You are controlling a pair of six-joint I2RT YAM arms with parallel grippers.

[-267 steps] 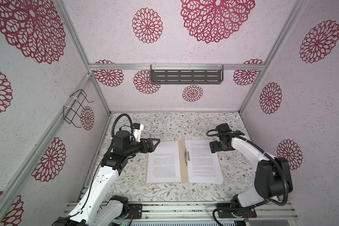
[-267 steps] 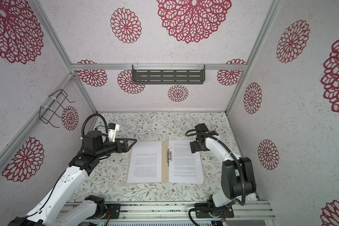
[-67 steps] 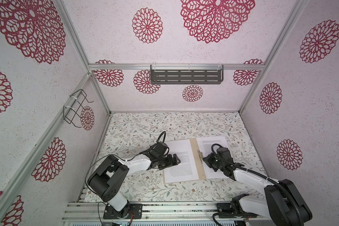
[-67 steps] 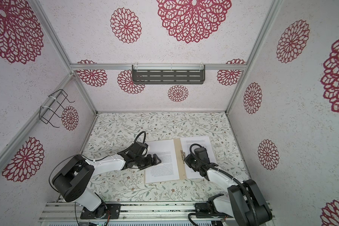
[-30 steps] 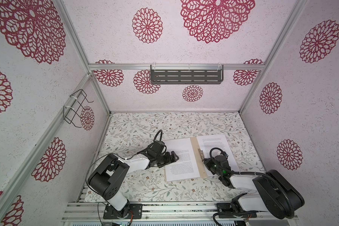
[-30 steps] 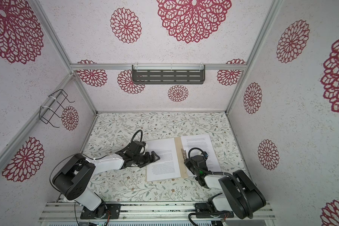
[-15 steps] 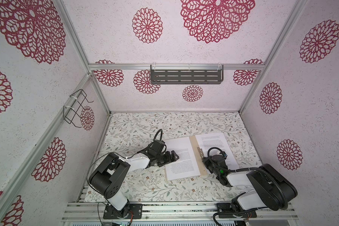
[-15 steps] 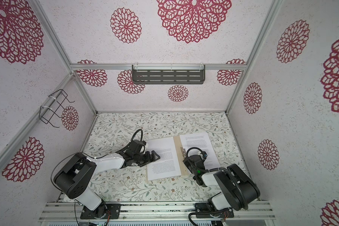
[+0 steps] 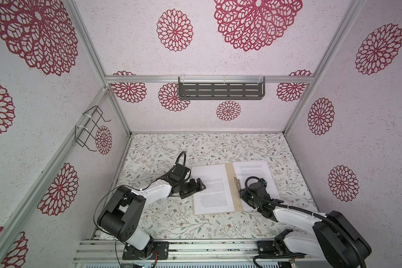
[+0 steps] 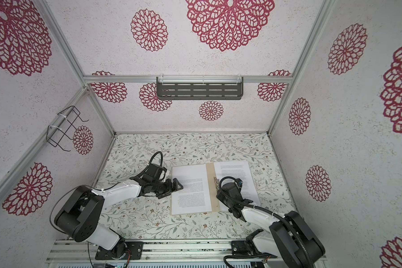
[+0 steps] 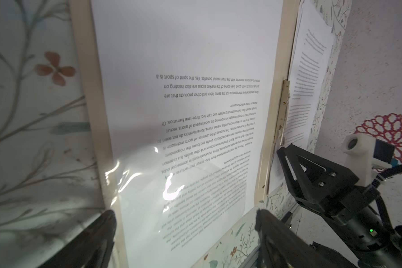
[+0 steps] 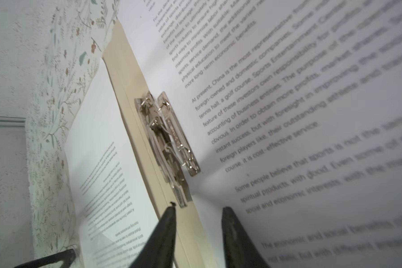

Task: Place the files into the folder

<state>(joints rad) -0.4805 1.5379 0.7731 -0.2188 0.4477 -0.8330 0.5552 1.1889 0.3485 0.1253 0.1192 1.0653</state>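
Folder (image 9: 231, 176) open on table (image 9: 172, 215), files (image 9: 212, 185) flanking spine. Left jaws wide, empty, at left edge; right jaws parted, empty, by clip (image 12: 167, 143). Bare table beyond.

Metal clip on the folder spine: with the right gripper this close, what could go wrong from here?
The right gripper, jaws parted at the near end of the metal clip, could snag it and drag the folder. The right sheet sticks out past the folder's far edge, so it may crease or slip on closing.
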